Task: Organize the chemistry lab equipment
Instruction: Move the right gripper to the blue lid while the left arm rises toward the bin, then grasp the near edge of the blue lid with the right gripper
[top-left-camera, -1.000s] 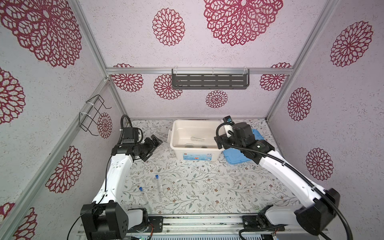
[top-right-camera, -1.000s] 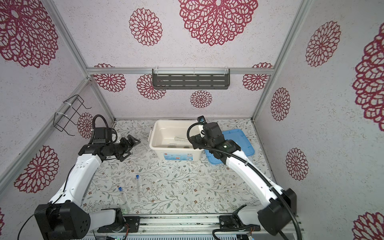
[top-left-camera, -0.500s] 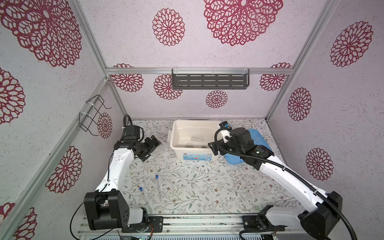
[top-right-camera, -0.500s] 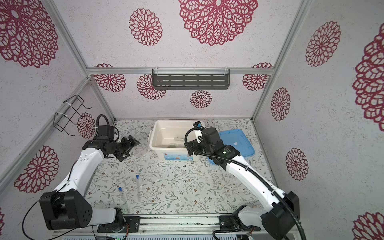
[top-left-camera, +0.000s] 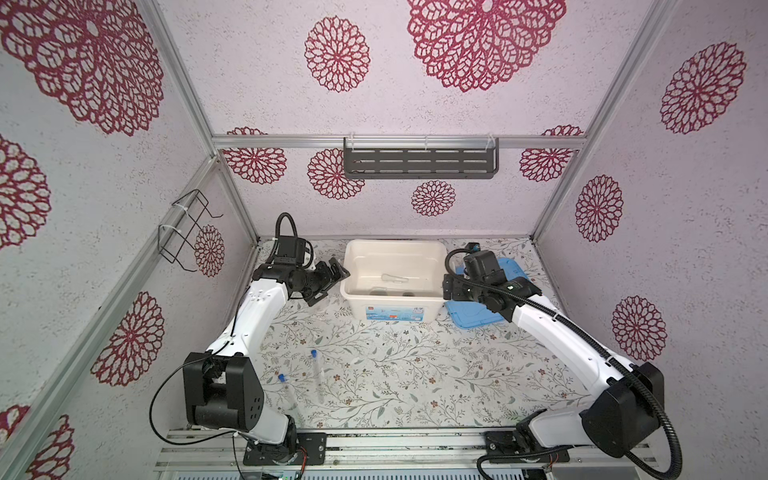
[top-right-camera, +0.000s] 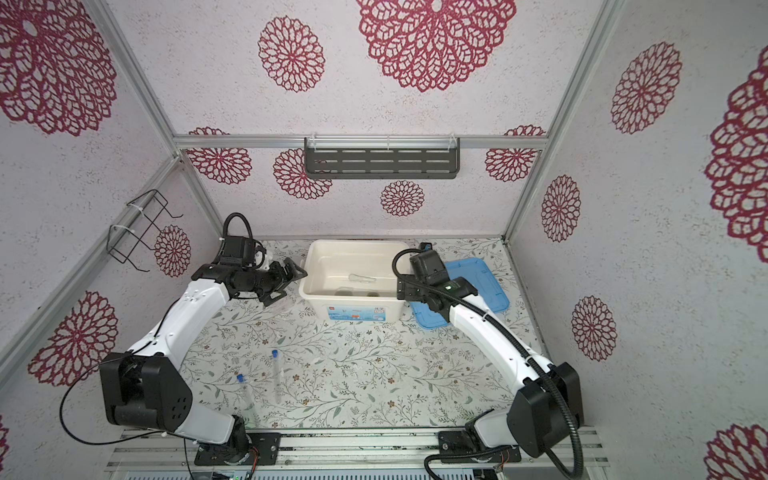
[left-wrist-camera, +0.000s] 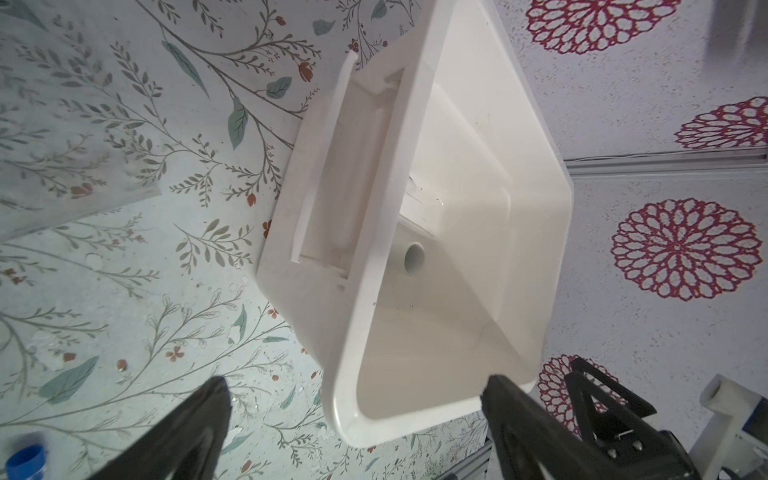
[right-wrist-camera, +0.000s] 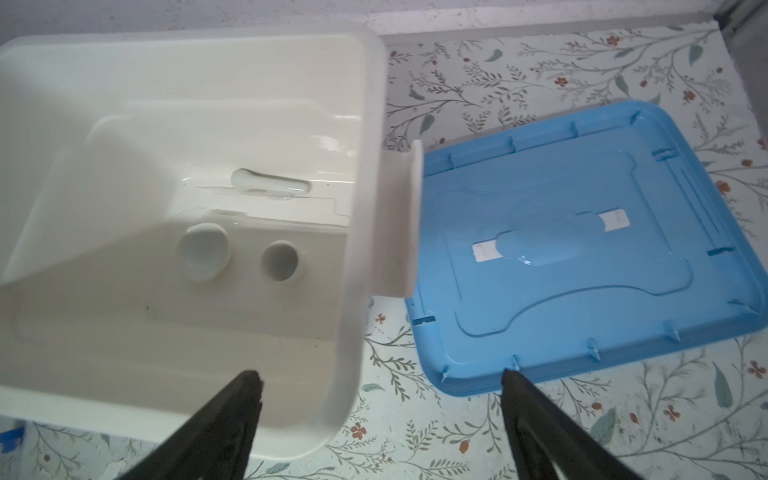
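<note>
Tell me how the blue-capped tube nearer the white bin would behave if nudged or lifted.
The tube lies flat on the table, so a sideways nudge would probably roll it. Slim, smooth and clear, it is likely light, stiff and somewhat slippery to pinch.

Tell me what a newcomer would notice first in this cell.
The white bin sits open at the back middle of the floral table, two small round dishes and a pale stick-like piece inside, with the left gripper and right gripper open on either side. A blue lid lies flat to its right, and two blue-capped tubes lie loose at the front left.
</note>
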